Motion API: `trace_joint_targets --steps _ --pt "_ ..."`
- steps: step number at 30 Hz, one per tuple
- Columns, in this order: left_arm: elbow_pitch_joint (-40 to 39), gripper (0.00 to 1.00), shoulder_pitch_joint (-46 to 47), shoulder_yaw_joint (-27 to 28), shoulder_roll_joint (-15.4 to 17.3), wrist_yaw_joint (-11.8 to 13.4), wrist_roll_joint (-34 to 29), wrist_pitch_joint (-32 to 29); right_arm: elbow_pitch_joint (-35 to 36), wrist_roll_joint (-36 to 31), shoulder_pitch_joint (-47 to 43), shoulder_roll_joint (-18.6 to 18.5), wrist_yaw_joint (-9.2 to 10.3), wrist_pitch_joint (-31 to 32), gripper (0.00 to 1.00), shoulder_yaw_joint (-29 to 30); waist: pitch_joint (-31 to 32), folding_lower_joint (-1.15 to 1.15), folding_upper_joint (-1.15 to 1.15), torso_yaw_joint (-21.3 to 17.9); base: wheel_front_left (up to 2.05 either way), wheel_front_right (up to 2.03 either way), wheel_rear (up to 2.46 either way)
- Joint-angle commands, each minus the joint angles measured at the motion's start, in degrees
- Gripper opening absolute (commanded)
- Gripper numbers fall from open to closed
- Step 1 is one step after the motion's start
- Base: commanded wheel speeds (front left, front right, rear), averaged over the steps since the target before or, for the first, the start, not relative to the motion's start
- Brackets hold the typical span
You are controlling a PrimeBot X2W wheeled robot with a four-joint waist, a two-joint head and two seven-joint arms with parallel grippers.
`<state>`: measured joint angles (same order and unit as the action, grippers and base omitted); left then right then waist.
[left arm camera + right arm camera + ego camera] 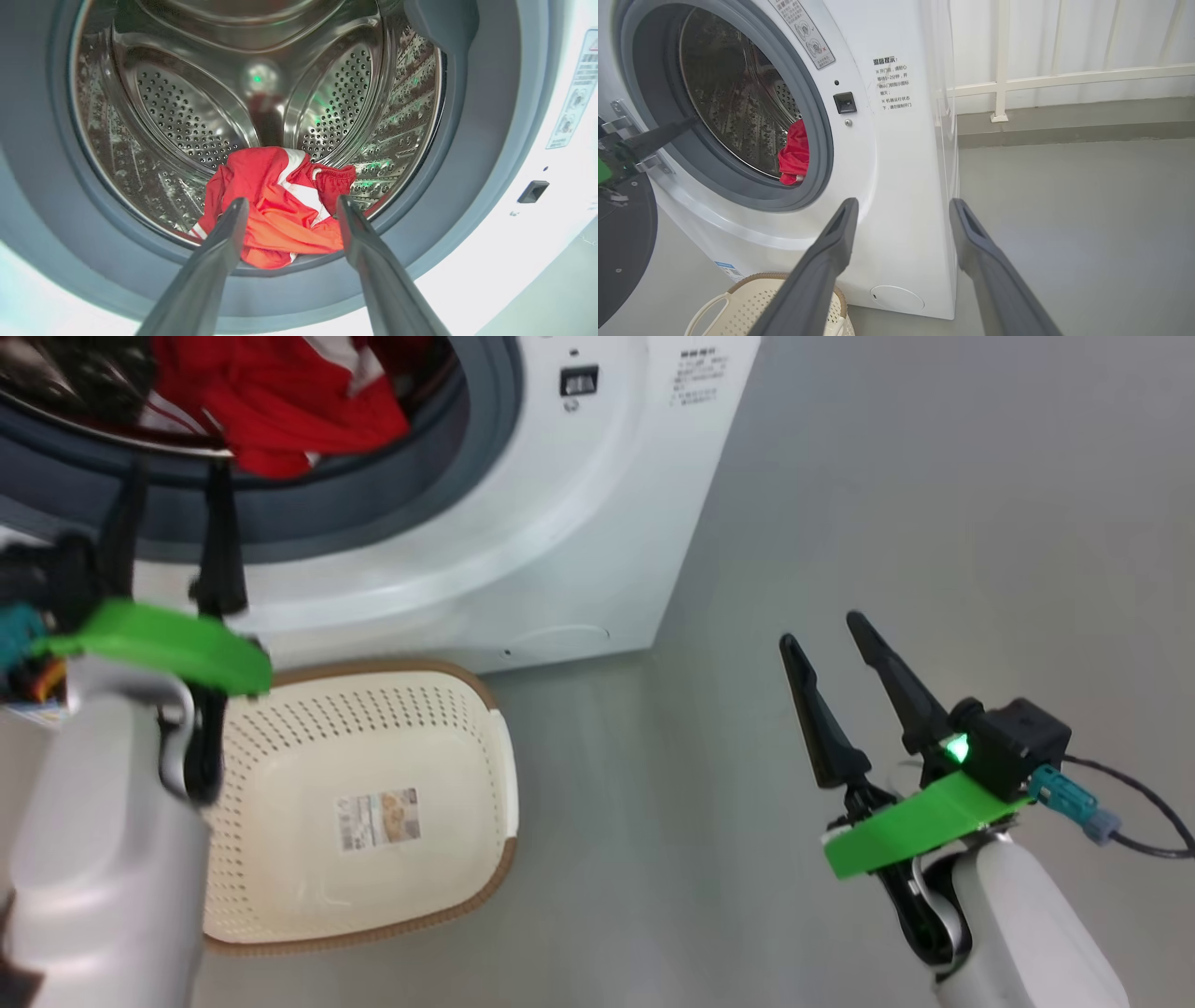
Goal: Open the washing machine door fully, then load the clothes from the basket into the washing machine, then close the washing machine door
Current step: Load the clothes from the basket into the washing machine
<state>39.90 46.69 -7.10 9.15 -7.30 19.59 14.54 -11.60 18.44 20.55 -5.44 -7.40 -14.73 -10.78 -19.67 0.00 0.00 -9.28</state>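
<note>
The head view looks steeply down onto the big white front-loading washing machine (597, 504) and the small cream perforated plastic basket (373, 709). The left wrist view faces straight into the steel perforated drum (177, 112) from close by. The right wrist view sits farther back, facing the machine's front obliquely. All 3 views share the bright red striped clothes (280, 401) in the drum.

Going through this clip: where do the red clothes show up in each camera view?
Head view: red clothes top left, inside the drum.
Left wrist view: low centre, on the drum's bottom.
Right wrist view: left of centre, at the opening's lower right.
Shared landmark: the grey door seal around the opening.
</note>
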Motion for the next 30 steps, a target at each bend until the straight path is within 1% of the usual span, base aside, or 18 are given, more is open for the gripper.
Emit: trace_joint_targets --steps 1,8,23,30 --pt "-2.63 1.0 -2.25 1.99 1.81 -0.18 -0.16 0.45 0.88 0.88 -1.98 -0.19 -0.09 -0.27 1.0 -1.28 3.59 0.0 0.0 2.02 0.0 0.0 0.0" --pt "-8.16 1.0 -11.65 3.5 -0.06 -0.18 -0.38 0.46 -0.08 1.79 -4.24 -1.51 -0.09 -0.27 1.0 -1.28 8.08 0.0 0.0 3.92 0.0 0.0 0.0" --pt "-18.23 1.0 -28.56 6.96 -0.26 -0.1 -1.77 0.46 -0.93 3.03 -8.53 -3.22 -0.09 -0.27 1.0 -1.4 15.53 0.0 0.0 5.53 0.0 0.0 0.0" --pt "-23.74 1.0 -36.82 9.09 -1.54 0.24 -1.94 0.46 -0.89 3.43 -10.3 -3.91 -0.09 -0.27 1.0 -1.57 18.03 0.0 0.0 5.89 0.0 0.0 0.0"
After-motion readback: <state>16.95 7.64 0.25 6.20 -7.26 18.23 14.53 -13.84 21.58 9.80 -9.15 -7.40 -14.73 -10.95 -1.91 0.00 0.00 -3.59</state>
